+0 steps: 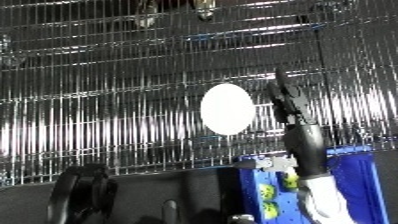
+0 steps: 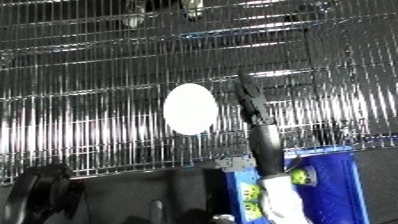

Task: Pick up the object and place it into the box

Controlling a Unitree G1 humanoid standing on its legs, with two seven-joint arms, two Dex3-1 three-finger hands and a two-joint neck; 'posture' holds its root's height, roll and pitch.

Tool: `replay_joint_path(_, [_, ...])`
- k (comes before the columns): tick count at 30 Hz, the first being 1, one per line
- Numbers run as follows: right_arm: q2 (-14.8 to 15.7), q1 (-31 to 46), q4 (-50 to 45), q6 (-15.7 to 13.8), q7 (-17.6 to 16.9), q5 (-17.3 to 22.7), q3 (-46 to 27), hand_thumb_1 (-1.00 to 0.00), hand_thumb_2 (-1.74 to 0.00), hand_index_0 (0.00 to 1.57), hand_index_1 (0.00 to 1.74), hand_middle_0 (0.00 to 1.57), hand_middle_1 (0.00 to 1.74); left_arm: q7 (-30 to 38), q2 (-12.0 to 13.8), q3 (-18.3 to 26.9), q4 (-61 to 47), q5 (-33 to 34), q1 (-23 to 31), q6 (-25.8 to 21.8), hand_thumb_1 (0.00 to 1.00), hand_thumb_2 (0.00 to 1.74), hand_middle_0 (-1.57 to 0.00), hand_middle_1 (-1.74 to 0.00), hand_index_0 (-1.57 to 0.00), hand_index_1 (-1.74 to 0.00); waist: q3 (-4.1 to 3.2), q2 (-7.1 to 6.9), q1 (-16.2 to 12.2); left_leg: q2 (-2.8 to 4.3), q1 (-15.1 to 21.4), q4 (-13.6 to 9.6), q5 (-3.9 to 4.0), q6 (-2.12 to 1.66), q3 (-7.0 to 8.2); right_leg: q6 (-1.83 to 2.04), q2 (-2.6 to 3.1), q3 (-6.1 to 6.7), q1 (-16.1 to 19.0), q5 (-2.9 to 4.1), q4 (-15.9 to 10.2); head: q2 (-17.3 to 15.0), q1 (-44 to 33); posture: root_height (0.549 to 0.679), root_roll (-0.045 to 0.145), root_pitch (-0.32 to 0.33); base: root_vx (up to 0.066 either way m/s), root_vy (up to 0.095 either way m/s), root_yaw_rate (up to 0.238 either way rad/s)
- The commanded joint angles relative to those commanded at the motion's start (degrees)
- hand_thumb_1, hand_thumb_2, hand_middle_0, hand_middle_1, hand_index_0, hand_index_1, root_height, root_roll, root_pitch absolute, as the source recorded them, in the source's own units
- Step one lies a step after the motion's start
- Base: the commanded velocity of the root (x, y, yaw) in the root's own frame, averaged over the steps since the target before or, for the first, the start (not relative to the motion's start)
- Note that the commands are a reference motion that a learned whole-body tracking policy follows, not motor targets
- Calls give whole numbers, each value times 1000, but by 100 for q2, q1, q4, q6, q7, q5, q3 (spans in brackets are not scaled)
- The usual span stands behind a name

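Reach step, as I read it: my right robot hand [image 1: 286, 102] is up beside the white oval object [image 1: 226, 108], fingers straight and unclenched, holding nothing; whether they touch it I can't tell. The object looks smooth, matte, egg-shaped and is seen in front of a shiny wire grid, just left of the robot hand. Blue bin [image 1: 355, 175], hard-walled and boxy, is below and right of the object, with yellow-green round bits [image 1: 266, 191] near its left edge. Next move calls for closing fingers round the object, then carrying it down to the bin. Left robot hand seen at the lower left.
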Motion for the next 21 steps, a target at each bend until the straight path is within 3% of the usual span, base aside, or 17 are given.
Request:
replay_joint_path(9, [-110, -630, 564, -207, 189, 413, 234, 0, 0, 0, 0, 0, 0, 113, 8, -253, 34, -128, -177, -140, 1000, 1740, -1570, -1740, -1570, -1740, 0, 108, 88, -45, -320, 129, -28, -11, 13, -7, -6, -30, -312, -42, 147, 286, 346, 607, 51, 172, -17, 15, 16])
replay_joint_path(21, [-116, -1357, 955, -71, 360, 700, 388, 0, 0, 0, 0, 0, 0, 166, -90, -389, 86, -152, -361, -158, 1000, 1740, -1570, -1740, -1570, -1740, 0, 192, 198, -52, -536, 235, -55, 8, 1, -60, 0, -69, -542, -106, 286, 475, 670, 602, 52, 199, 1, 6, 26])
